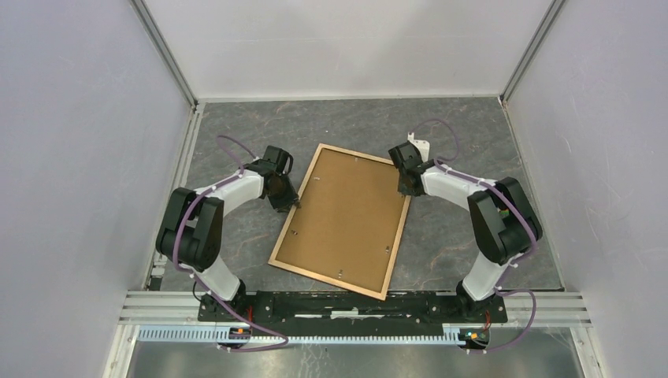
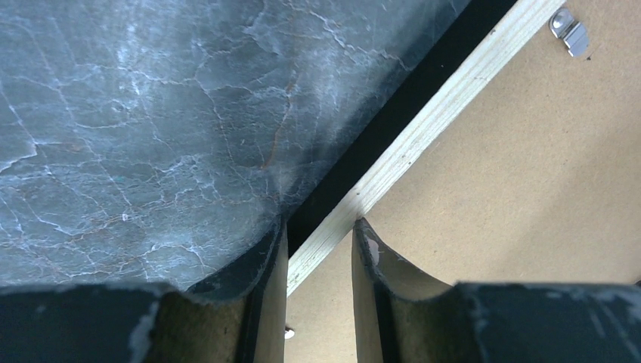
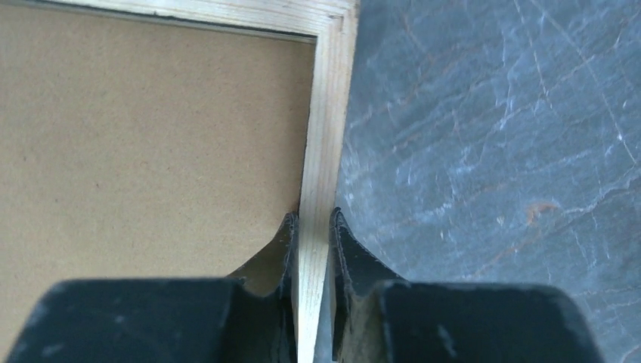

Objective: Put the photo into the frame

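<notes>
The frame [image 1: 327, 281] lies back side up in the middle of the table, its light wood rails around a plain brown backing board [image 1: 343, 216]. The photo is not in view. My left gripper [image 1: 293, 201] is at the frame's left rail; in the left wrist view it [image 2: 319, 227] is closed on the rail [image 2: 423, 125], which runs diagonally between its jaws. My right gripper [image 1: 406, 189] is at the right rail just below the far right corner; in the right wrist view it [image 3: 312, 219] is shut on that rail [image 3: 325, 136].
The dark marbled tabletop [image 1: 473, 150] is enclosed by white walls on three sides. Small metal turn clips [image 2: 568, 30] sit on the backing board along the rails. The arm bases' mounting bar [image 1: 354, 303] runs along the near edge.
</notes>
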You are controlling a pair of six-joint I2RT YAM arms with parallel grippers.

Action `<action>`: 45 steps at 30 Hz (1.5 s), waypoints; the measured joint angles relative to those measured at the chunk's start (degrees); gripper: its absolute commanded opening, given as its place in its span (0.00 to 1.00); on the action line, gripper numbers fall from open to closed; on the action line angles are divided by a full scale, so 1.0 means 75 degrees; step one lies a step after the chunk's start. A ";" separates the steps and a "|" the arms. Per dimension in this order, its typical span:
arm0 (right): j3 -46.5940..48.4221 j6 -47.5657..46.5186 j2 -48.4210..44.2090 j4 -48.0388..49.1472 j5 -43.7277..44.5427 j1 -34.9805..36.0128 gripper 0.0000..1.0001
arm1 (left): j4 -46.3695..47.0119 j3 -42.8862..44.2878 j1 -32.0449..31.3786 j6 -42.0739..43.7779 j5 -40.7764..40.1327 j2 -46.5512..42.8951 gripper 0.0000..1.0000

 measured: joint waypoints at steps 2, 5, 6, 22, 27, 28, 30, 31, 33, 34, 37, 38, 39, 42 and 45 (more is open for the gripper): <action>0.0318 0.0189 0.0280 -0.0032 0.0216 -0.0003 0.13 | 0.0052 0.0000 0.0047 -0.0221 0.0064 0.0050 0.02; 0.0746 0.0274 0.0603 -0.0093 0.0460 -0.0009 0.26 | 0.0152 -0.0006 0.0108 -0.0452 0.0169 0.0096 0.02; 0.0941 0.0254 0.0711 -0.0187 0.0504 -0.0017 0.31 | 0.0189 -0.0020 0.0114 -0.0507 0.0192 0.0096 0.02; 0.2483 0.0458 0.1425 0.0070 -0.0493 -0.0006 0.79 | 0.2320 -0.0833 0.0047 -0.2189 0.1897 0.0259 0.02; 0.3171 0.0093 0.1766 -0.0029 -0.0411 -0.0309 0.82 | 0.2439 -0.0921 0.0064 -0.2244 0.1929 0.0221 0.02; 0.3322 0.0003 0.1839 -0.0020 -0.0408 -0.0382 0.82 | 0.2442 -0.0924 0.0064 -0.2244 0.1926 0.0219 0.02; 0.3617 -0.0152 0.1999 0.0006 -0.0405 -0.0542 0.81 | 0.2457 -0.0938 0.0064 -0.2244 0.1926 0.0210 0.02; 0.3777 -0.0201 0.2113 0.0009 -0.0405 -0.0632 0.80 | 0.2471 -0.0953 0.0064 -0.2244 0.1923 0.0198 0.02; 0.3937 -0.0236 0.2294 0.0041 -0.0405 -0.0737 0.78 | 0.2509 -0.0994 0.0064 -0.2244 0.1920 0.0175 0.02; 0.3981 -0.0233 0.2384 0.0035 -0.0399 -0.0796 0.77 | 0.2535 -0.1014 0.0064 -0.2244 0.1920 0.0166 0.02; 0.4147 -0.0201 0.2725 -0.0058 -0.0367 -0.0871 0.73 | 0.2579 -0.1037 0.0064 -0.2244 0.1923 0.0157 0.02; 0.4232 -0.0184 0.2841 -0.0102 -0.0350 -0.0868 0.73 | 0.2588 -0.1040 0.0064 -0.2244 0.1926 0.0154 0.02; 0.4316 -0.0154 0.2955 -0.0178 -0.0315 -0.0860 0.70 | 0.2588 -0.1040 0.0064 -0.2244 0.1926 0.0154 0.02; 0.4392 -0.0017 0.3133 -0.0321 -0.0137 -0.0836 0.66 | 0.2600 -0.1052 0.0064 -0.2244 0.1920 0.0146 0.02; 0.4392 0.0149 0.3133 -0.0347 -0.0029 -0.0822 0.66 | 0.2608 -0.1055 0.0064 -0.2244 0.1926 0.0143 0.02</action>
